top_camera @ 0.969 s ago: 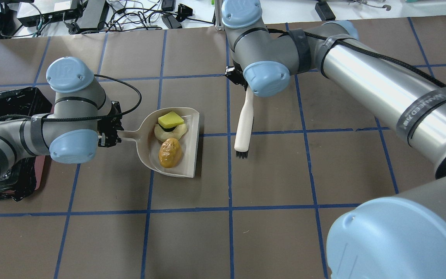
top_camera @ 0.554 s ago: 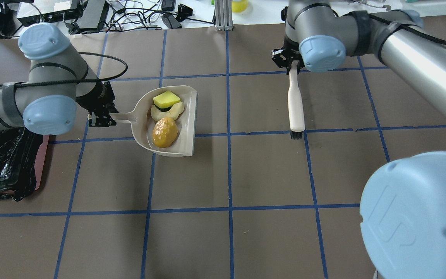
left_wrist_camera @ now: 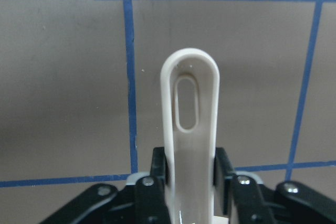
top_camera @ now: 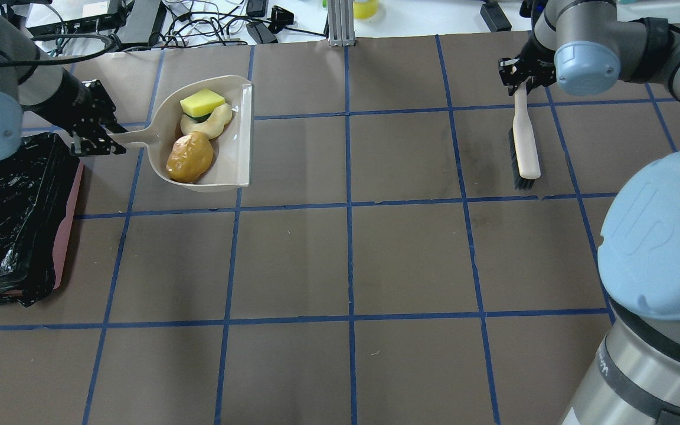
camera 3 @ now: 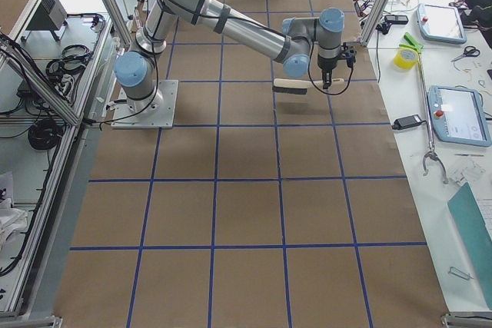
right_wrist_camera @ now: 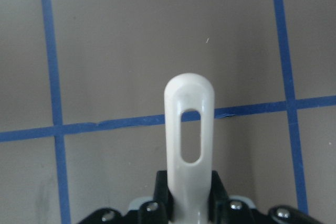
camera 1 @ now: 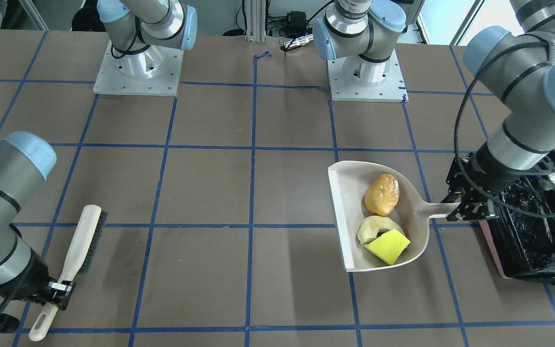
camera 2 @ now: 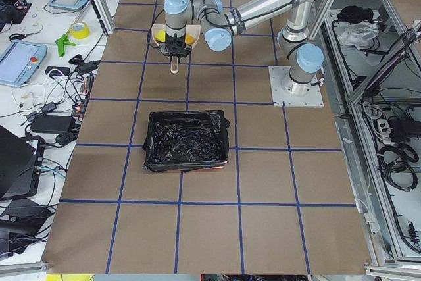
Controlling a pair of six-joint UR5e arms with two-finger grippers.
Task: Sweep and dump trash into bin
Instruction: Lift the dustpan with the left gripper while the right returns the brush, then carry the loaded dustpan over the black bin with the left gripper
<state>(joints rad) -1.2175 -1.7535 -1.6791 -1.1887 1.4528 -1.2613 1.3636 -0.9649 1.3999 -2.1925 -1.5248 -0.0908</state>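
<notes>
My left gripper (top_camera: 95,140) is shut on the handle of the beige dustpan (top_camera: 235,154) and holds it level, off the table, just beyond the bin (top_camera: 70,230). In the pan lie the golden-brown lumpy piece (top_camera: 190,157), the cream crescent (top_camera: 215,123) and the yellow wedge (top_camera: 202,101). The front-facing view shows the same: gripper (camera 1: 470,208), pan (camera 1: 345,217), brown piece (camera 1: 382,193), crescent (camera 1: 371,227), wedge (camera 1: 387,246), bin (camera 1: 493,253). My right gripper (top_camera: 520,82) is shut on the handle of a white brush (top_camera: 526,144), bristles near the table.
The pink-sided bin with its black bag (camera 2: 186,141) stands at the table's left end. The left wrist view shows the pan's handle (left_wrist_camera: 190,129) in the jaws; the right wrist view shows the brush handle (right_wrist_camera: 189,145). Cables and boxes (top_camera: 210,23) lie beyond the far edge.
My left arm has carried the loaded dustpan up and toward the far left, next to the bin. My right arm has swung the brush away to the far right.
</notes>
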